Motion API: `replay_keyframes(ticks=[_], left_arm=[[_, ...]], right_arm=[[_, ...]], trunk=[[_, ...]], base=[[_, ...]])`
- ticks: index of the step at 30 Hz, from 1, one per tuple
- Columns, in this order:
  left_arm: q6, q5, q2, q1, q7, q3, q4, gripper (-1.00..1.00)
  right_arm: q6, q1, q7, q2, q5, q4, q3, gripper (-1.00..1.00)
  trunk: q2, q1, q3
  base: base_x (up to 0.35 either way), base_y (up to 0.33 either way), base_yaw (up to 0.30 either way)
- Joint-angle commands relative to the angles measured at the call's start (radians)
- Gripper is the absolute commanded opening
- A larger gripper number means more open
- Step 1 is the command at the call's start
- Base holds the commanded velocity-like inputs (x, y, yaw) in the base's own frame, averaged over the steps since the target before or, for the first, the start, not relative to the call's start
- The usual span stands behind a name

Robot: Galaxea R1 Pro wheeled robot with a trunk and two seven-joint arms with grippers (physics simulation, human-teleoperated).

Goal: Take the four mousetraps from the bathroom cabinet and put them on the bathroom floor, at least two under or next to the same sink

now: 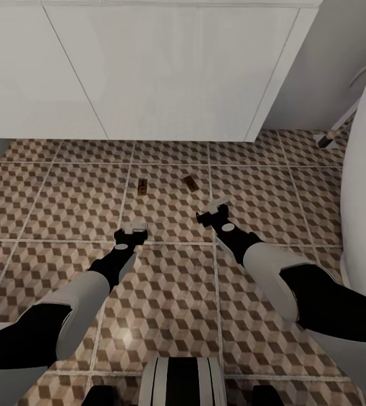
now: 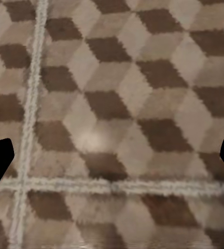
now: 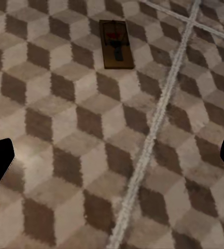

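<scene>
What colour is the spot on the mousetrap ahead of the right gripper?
Red, on the brown board of the mousetrap; the right wrist view shows it best.

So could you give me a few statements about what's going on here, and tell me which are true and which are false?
1. Two mousetraps lie on the patterned floor. True: one mousetrap and a second mousetrap rest on the tiles in front of the white vanity.
2. The right gripper is holding a mousetrap. False: it is open and empty, with a trap lying on the floor ahead of it.
3. The left gripper is open over bare tiles. True.
4. The two traps are stacked on each other. False: they lie apart, side by side.
5. The traps sit on top of the vanity. False: they lie on the floor.
</scene>
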Motion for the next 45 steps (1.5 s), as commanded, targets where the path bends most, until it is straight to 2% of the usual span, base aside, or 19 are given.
replay_keyframes(ticks=[1, 5, 10, 12, 17, 26, 32, 41, 43, 45], left_arm=[[-0.003, -0.007, 0.000, 0.005, 0.007, -0.005, 0.001, 1.00], [-0.026, -0.006, 0.001, 0.023, 0.007, -0.005, 0.002, 1.00], [-0.086, -0.006, 0.001, 0.051, 0.007, -0.005, 0.007, 1.00], [-0.121, -0.006, 0.000, 0.069, 0.008, -0.005, 0.010, 1.00], [-0.152, -0.006, 0.000, 0.104, 0.009, -0.005, 0.018, 1.00], [-0.167, -0.006, 0.001, 0.145, 0.008, -0.004, 0.042, 1.00], [-0.169, -0.006, 0.001, 0.151, 0.008, -0.004, 0.062, 1.00], [-0.179, -0.006, 0.001, 0.156, 0.008, -0.004, 0.103, 1.00], [-0.196, -0.006, 0.001, 0.158, 0.008, -0.004, 0.117, 1.00], [-0.240, -0.006, 0.001, 0.164, 0.008, -0.004, 0.141, 1.00]], right_arm=[[-0.008, 0.001, -0.007, 0.000, 0.004, 0.004, 0.008, 1.00], [-0.029, 0.021, -0.007, 0.000, 0.004, 0.010, 0.008, 1.00], [-0.053, 0.053, -0.007, 0.000, 0.004, 0.012, 0.008, 1.00], [-0.060, 0.068, -0.007, 0.000, 0.004, 0.013, 0.008, 1.00], [-0.066, 0.095, -0.007, 0.000, 0.004, 0.013, 0.008, 1.00], [-0.095, 0.150, -0.007, 0.000, 0.004, 0.013, 0.008, 1.00], [-0.110, 0.181, -0.007, 0.000, 0.005, 0.014, 0.007, 1.00], [-0.119, 0.214, -0.007, 0.000, 0.004, 0.013, 0.007, 1.00], [-0.122, 0.217, -0.007, 0.000, 0.004, 0.013, 0.007, 1.00], [-0.135, 0.220, -0.007, 0.000, 0.004, 0.013, 0.008, 1.00]], trunk=[[0.000, -0.001, 0.004], [0.001, -0.002, 0.019], [0.002, -0.005, 0.038], [0.002, -0.005, 0.038], [0.002, -0.005, 0.038], [0.002, -0.005, 0.038], [0.002, -0.005, 0.038], [0.004, -0.009, 0.073], [0.005, -0.010, 0.081], [0.005, -0.010, 0.089]], base=[[0.000, 0.000, 0.000], [0.000, 0.000, 0.000], [0.000, 0.000, 0.000], [0.000, 0.000, 0.000], [0.000, 0.000, 0.000], [0.000, 0.000, 0.000], [0.000, 0.000, 0.000], [0.000, 0.000, 0.000], [0.000, 0.000, 0.000], [0.000, 0.000, 0.000]])
